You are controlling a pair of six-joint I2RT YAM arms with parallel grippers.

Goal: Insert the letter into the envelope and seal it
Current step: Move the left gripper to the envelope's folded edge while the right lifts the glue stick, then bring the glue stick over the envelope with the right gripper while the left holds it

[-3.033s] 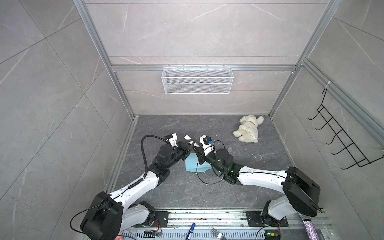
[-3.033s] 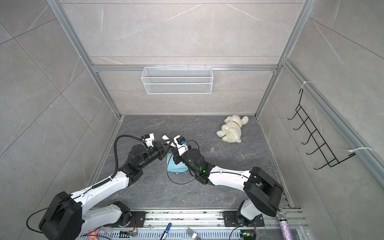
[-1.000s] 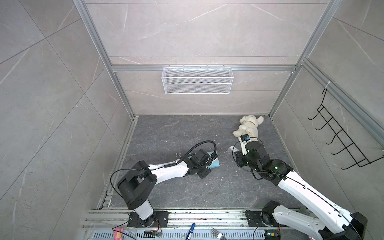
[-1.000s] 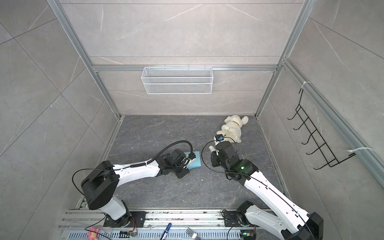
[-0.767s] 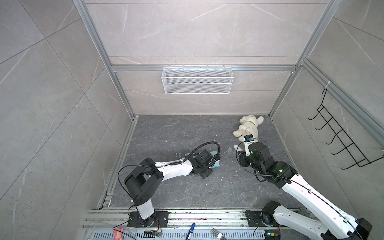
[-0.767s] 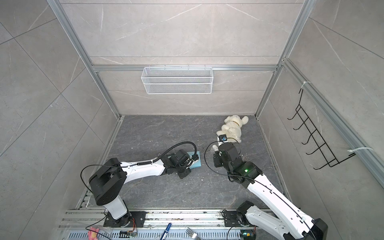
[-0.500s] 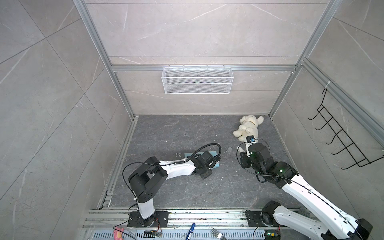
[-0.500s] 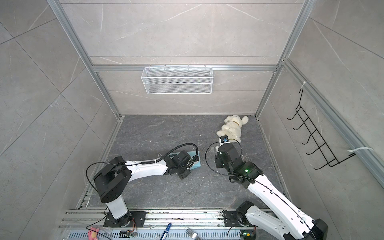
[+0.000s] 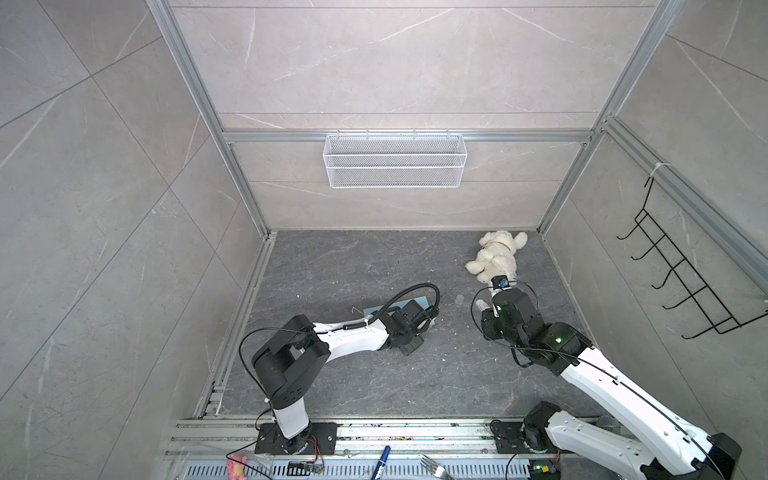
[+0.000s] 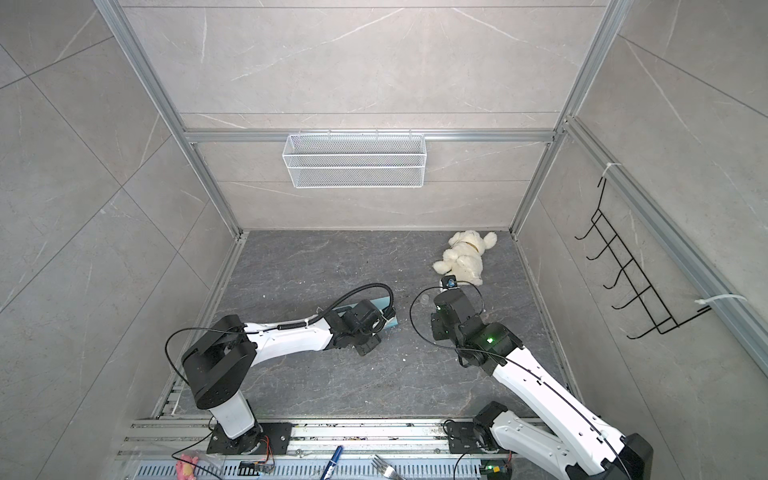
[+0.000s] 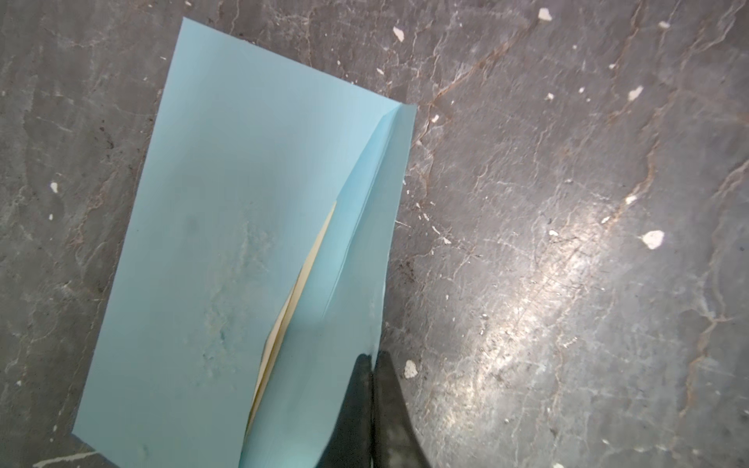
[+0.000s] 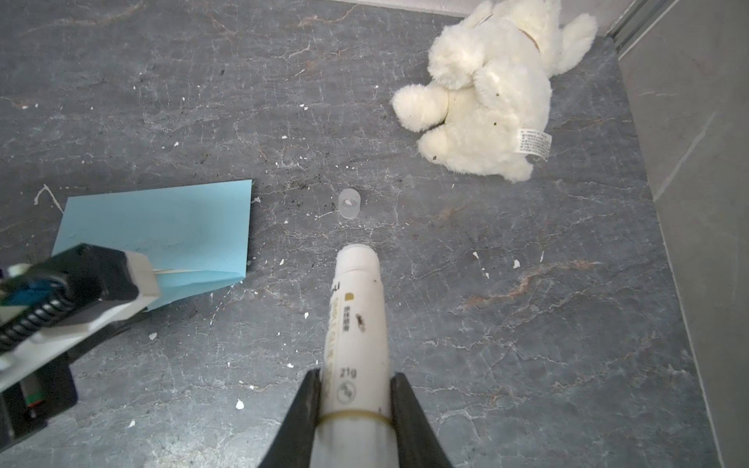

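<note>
My left pincer (image 11: 373,356) is shut, tips on the envelope (image 11: 227,243), lying long-ways like the floor's (image 9: 374,266) back edge; my right pincer (image 12: 356,375) grips a glue stick (image 12: 358,291).

Your left gripper (image 11: 372,358) has closed at the edge of the envelope (image 11: 227,227); your right gripper (image 12: 356,375) has moved away rightward.

White plush toy (image 12: 486,101) lying on floor (image 12: 547,324); clear cap (image 12: 349,203) nearby; white glue stick (image 12: 358,320) pointing toward cap.
</note>
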